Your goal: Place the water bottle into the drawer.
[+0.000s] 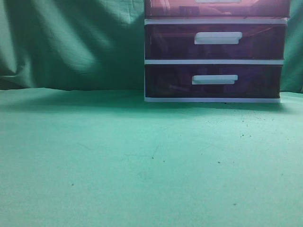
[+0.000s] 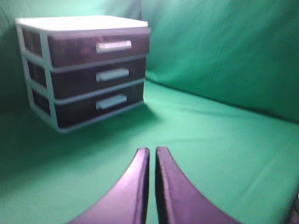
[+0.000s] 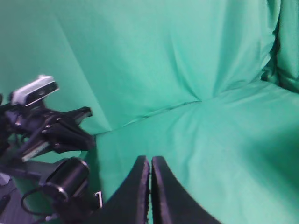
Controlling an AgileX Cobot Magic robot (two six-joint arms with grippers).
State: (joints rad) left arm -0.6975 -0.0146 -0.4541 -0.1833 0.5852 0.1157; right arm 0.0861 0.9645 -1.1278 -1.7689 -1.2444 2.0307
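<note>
The white-framed three-drawer unit stands at the back right in the exterior view. Its top reddish-pink drawer (image 1: 218, 8) is cut off by the frame's upper edge. The left wrist view shows the whole unit at upper left, with the top drawer (image 2: 98, 46) closed. My left gripper (image 2: 152, 151) is shut and empty above the green cloth, well short of the unit. My right gripper (image 3: 150, 161) is shut and empty over the cloth. Neither gripper shows in the exterior view. No water bottle is in view.
Two darker purple drawers (image 1: 215, 40) (image 1: 213, 80) sit closed below the top one. Green cloth (image 1: 142, 156) covers the table and hangs as a backdrop. A black camera stand with cables (image 3: 51, 135) stands at the left of the right wrist view.
</note>
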